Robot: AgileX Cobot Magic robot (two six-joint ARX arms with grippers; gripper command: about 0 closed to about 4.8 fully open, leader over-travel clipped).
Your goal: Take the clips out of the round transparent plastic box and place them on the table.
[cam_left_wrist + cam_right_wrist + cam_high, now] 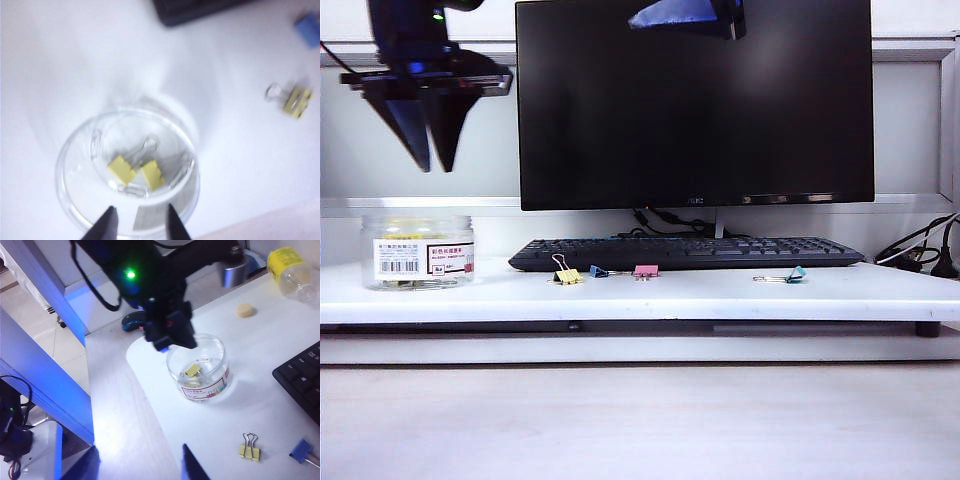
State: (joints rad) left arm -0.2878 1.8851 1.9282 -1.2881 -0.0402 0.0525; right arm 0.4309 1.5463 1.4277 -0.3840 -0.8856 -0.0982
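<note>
The round transparent plastic box (420, 250) stands on the left end of the table (720, 298), with its white barcode label facing front. Seen from above, it holds two yellow clips (122, 169) (152, 175). My left gripper (430, 150) hangs well above the box, fingers pointing down. In the left wrist view the left gripper (141, 219) is open over the box's near rim (75, 200) with nothing between its fingers. One yellow clip (565, 275) lies on the table in front of the keyboard. My right gripper (140, 456) stands open and empty, high above the table.
A black keyboard (685, 252) and a monitor (695, 100) stand behind. A blue clip (599, 271), a pink clip (646, 271) and a teal clip (792, 274) lie before the keyboard. A bottle (292, 272) and a tan cap (244, 310) sit beyond the box.
</note>
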